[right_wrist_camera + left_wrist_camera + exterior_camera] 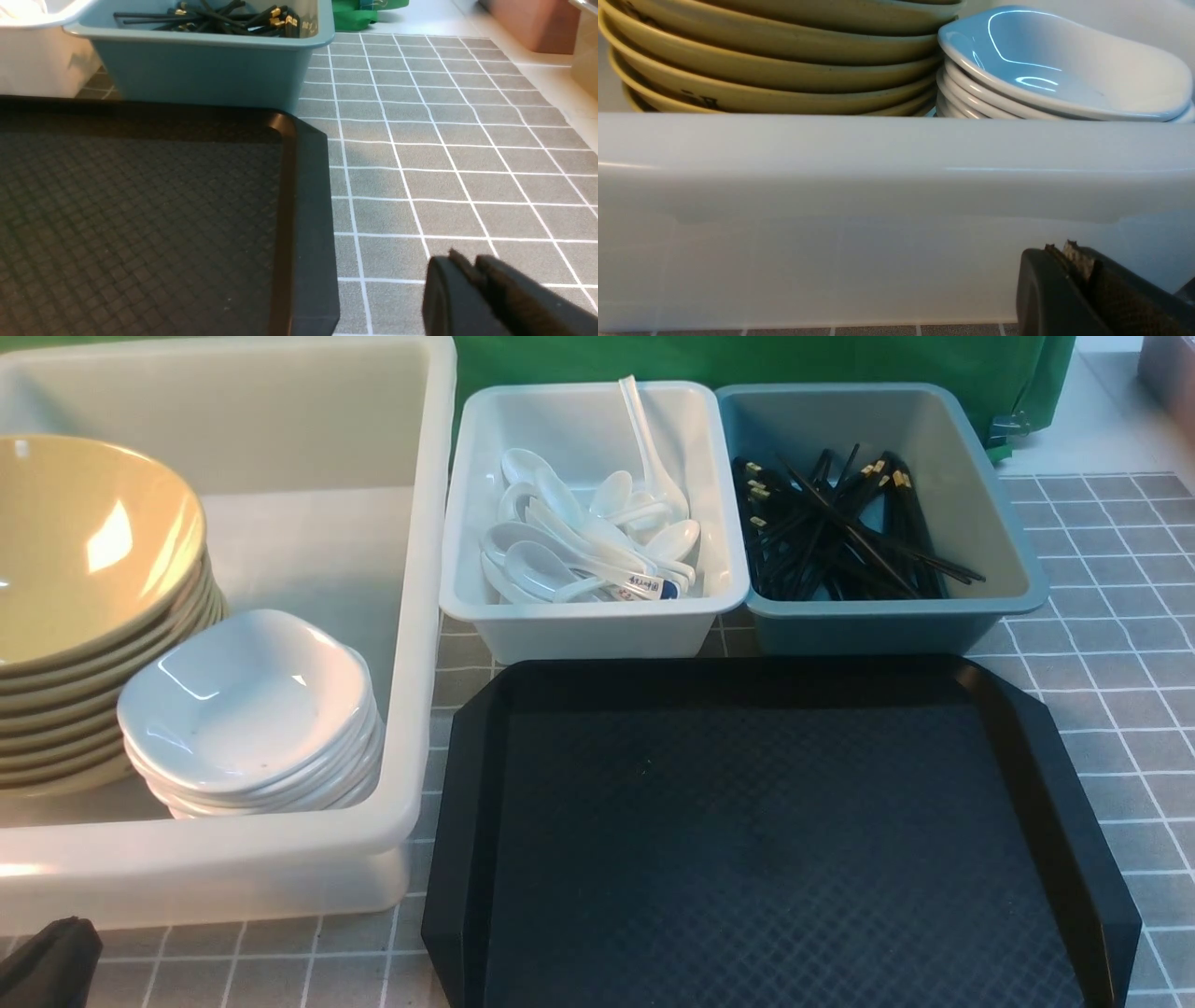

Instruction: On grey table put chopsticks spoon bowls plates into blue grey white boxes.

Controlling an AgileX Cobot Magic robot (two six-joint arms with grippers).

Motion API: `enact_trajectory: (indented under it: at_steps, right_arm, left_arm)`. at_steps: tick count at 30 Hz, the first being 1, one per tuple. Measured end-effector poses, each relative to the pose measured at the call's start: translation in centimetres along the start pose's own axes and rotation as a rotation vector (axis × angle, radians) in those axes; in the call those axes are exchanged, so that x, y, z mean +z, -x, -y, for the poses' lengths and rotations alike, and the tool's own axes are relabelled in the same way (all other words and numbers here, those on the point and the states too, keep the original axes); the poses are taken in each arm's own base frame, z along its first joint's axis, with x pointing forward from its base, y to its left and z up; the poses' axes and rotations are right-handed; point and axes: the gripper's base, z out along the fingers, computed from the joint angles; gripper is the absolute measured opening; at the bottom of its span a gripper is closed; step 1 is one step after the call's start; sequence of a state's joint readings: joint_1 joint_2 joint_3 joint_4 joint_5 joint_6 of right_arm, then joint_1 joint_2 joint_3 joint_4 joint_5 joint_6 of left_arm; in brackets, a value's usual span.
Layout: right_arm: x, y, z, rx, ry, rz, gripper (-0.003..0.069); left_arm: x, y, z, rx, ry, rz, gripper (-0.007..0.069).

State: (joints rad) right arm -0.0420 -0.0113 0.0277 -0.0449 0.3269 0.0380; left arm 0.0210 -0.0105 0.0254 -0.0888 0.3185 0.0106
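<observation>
Bowls: you have the tan bowls [89,607] stacked in the off-white tub [411,616], at 9 o'clock in the front view.
Plates: the white plates [247,709] are stacked just beside them, same tub.
Spoons: the spoons [597,537] lie piled in the small white bin [579,625] at 12 o'clock.
Chopsticks: the chopsticks [840,532] fill the blue-grey bin [896,621] at 1 o'clock.
Tray: the black tray [775,840] holds nothing.
Grey table: no loose tableware shows on the grey table [1111,644].
Left gripper: your left gripper [1069,259] has its tips together, holding nothing, outside the tub wall.
Right gripper: your right gripper [469,266] is closed on nothing, over the table beside the tray.
Progress: sorting looks complete; nothing appears left.
</observation>
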Motion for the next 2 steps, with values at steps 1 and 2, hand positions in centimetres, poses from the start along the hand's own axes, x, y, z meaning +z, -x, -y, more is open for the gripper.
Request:
enact_trajectory:
  at_steps: [1, 2]
  right_arm:
    - [0.0, 0.0, 0.0, 0.0, 0.0, 0.0, 0.0097]
    - [0.0, 0.0, 0.0, 0.0, 0.0, 0.0, 0.0097]
  left_arm:
    - [0.0, 0.0, 0.0, 0.0, 0.0, 0.0, -0.0011]
    - [0.0, 0.0, 0.0, 0.0, 0.0, 0.0, -0.0011]
